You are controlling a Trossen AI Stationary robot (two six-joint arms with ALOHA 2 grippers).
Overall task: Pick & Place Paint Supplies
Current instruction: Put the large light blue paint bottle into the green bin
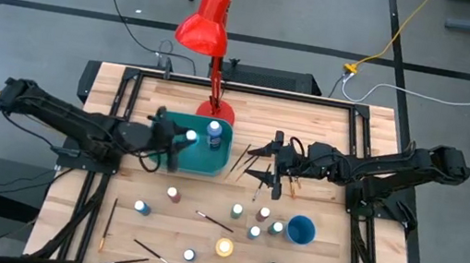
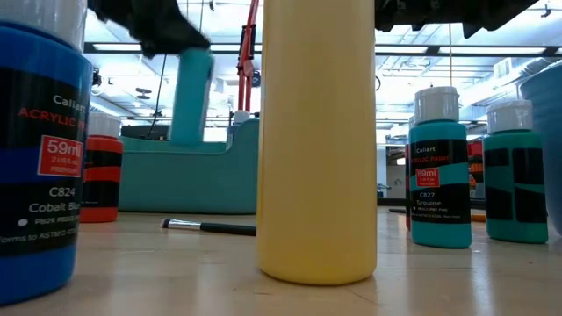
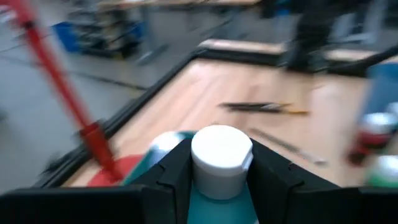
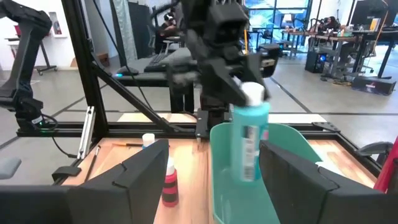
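The left gripper carries a teal paint bottle, jaws clamped just under its white cap, above the teal bin at the desk's 11 o'clock. Judged light, rigid and slick; the capped neck is the sound hold. Just right of centre, the right gripper waits, jaws wide, empty.

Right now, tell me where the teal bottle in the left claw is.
The teal bottle hangs in the left claw over the teal bin, left of centre in the high view, with a blue-labelled bottle already standing inside.
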